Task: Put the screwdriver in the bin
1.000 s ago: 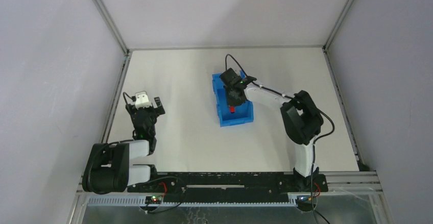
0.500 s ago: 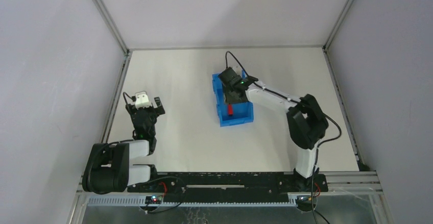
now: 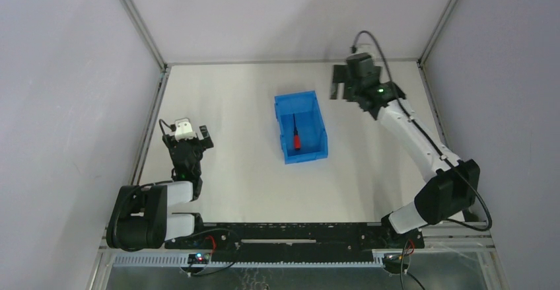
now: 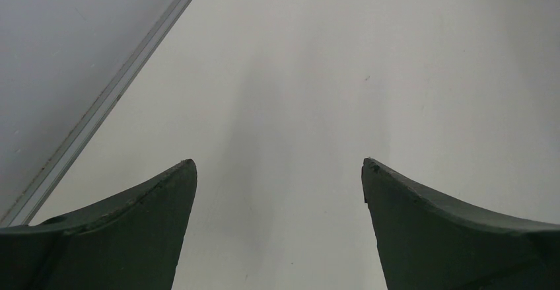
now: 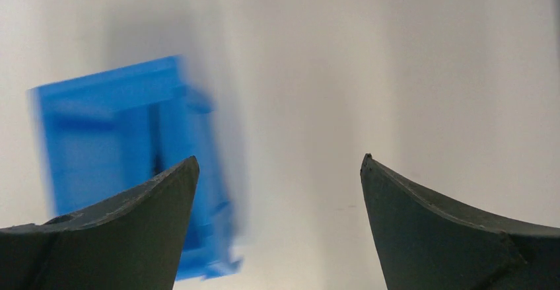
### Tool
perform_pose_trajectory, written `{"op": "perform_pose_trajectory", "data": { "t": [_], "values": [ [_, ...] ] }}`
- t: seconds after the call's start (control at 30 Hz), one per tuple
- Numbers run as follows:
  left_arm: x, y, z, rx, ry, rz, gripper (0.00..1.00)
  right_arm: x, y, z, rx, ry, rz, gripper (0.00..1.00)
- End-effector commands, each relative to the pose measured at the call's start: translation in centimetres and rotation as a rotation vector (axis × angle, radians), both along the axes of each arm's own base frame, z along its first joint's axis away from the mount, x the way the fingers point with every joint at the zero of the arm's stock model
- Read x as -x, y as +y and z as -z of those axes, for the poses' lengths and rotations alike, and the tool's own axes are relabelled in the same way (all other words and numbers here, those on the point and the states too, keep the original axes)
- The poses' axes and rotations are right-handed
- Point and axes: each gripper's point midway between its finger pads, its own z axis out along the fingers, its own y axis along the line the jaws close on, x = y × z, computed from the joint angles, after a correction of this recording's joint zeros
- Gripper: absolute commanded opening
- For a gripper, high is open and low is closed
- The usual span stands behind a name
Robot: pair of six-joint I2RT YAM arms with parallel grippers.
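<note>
The screwdriver (image 3: 296, 138) lies loose inside the blue bin (image 3: 308, 155) at mid-table, its red handle toward the near end and its black shaft pointing away. My right gripper (image 3: 338, 86) is open and holds nothing, off to the bin's far right near the back edge. In the right wrist view its fingers (image 5: 277, 164) stand wide apart over bare table, with the blurred bin (image 5: 112, 138) to their left. My left gripper (image 3: 191, 133) rests at the table's left side, well away from the bin. In its own view the left gripper (image 4: 279, 164) is open over bare table.
Grey enclosure walls and metal frame rails (image 3: 146, 121) border the white table (image 3: 244, 171) on the left, back and right. A rail (image 4: 112, 95) runs diagonally at the left of the left wrist view.
The right gripper opened over the bin and let go of the screwdriver, which now lies in the bin. The right arm then swung up and away to the far right. The left arm stayed still.
</note>
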Motion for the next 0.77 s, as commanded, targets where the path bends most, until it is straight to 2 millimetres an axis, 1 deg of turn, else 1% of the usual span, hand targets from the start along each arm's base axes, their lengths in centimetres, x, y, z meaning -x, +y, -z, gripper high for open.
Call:
{"op": "perform_pose_trajectory", "data": {
  "t": [0.0, 0.07, 0.13, 0.2, 0.23, 0.27, 0.3, 0.4, 0.53, 0.63, 0.73],
  "values": [
    [-1.4, 0.1, -3.7, -0.007, -0.120, 0.001, 1.00, -0.6, -8.7, 0.0, 0.054, -0.003, 0.107, 1.00],
    [-1.4, 0.2, -3.7, -0.008, -0.119, 0.000, 1.00, -0.8, -12.4, 0.0, 0.052, 0.001, 0.157, 1.00],
    [-1.4, 0.1, -3.6, -0.007, -0.118, 0.001, 1.00, -0.7, -15.0, 0.3, 0.054, 0.013, 0.187, 1.00],
    [-1.4, 0.1, -3.6, -0.008, -0.118, 0.001, 1.00, -0.6, -17.4, 0.5, 0.078, 0.023, 0.235, 1.00],
    [-1.4, 0.1, -3.7, -0.007, -0.119, 0.001, 1.00, -0.6, -17.9, 0.6, 0.078, 0.026, 0.249, 1.00],
    [-1.4, 0.1, -3.7, -0.007, -0.120, 0.001, 1.00, -0.5, -19.2, 0.7, 0.067, 0.027, 0.285, 1.00],
    [-1.4, 0.1, -3.7, -0.008, -0.119, 0.001, 1.00, -0.6, -19.8, 0.8, 0.051, 0.026, 0.297, 1.00],
    [-1.4, 0.1, -3.7, -0.008, -0.119, 0.001, 1.00, -0.7, -20.6, 1.0, 0.019, 0.027, 0.308, 1.00],
    [-1.4, 0.1, -3.6, -0.008, -0.118, 0.001, 1.00, -0.7, -21.2, 1.6, 0.029, 0.043, 0.331, 1.00],
    [-1.4, 0.2, -3.7, -0.008, -0.119, 0.000, 1.00, -0.7, -21.2, 1.9, 0.012, 0.048, 0.331, 1.00],
    [-1.4, 0.1, -3.7, -0.007, -0.120, 0.001, 1.00, -0.7, -21.2, 1.6, 0.001, 0.036, 0.338, 1.00]
  ]
}}
